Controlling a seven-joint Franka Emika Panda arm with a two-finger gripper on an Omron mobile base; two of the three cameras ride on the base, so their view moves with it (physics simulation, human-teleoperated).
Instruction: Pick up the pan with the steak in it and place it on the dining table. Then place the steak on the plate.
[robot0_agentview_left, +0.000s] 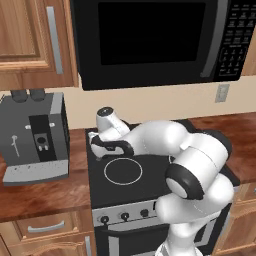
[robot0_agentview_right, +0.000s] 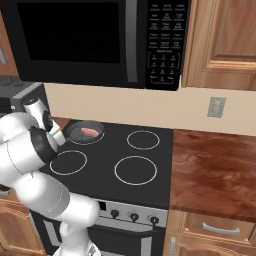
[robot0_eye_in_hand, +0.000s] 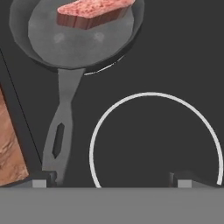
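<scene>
The black stove (robot0_agentview_right: 150, 170) sits between wooden counters under a microwave (robot0_agentview_right: 100, 40), and the white arm bends low over the stove's left side. The pan (robot0_eye_in_hand: 78, 35) rests on the back left burner, near the stove's back left corner, with the steak (robot0_eye_in_hand: 94, 13) lying flat inside it toward the far side of the bowl. In the right base view the pan (robot0_agentview_right: 86, 132) shows just beyond the arm's wrist, the steak (robot0_agentview_right: 90, 131) a pink patch in its middle. The pan's handle (robot0_eye_in_hand: 59, 131) runs straight back from the bowl toward the hand, close along the stove's left edge, its long axis nearly in line with the direction the hand camera looks. The gripper (robot0_eye_in_hand: 111, 179) hangs above the front left burner ring with its tips spread wide and nothing between them. The handle's end lies right by the left fingertip (robot0_eye_in_hand: 43, 178), not centred between the two. The coming grasp therefore seems to call for a sideways shift toward the stove's left edge, so the handle falls between the fingers before they close.
</scene>
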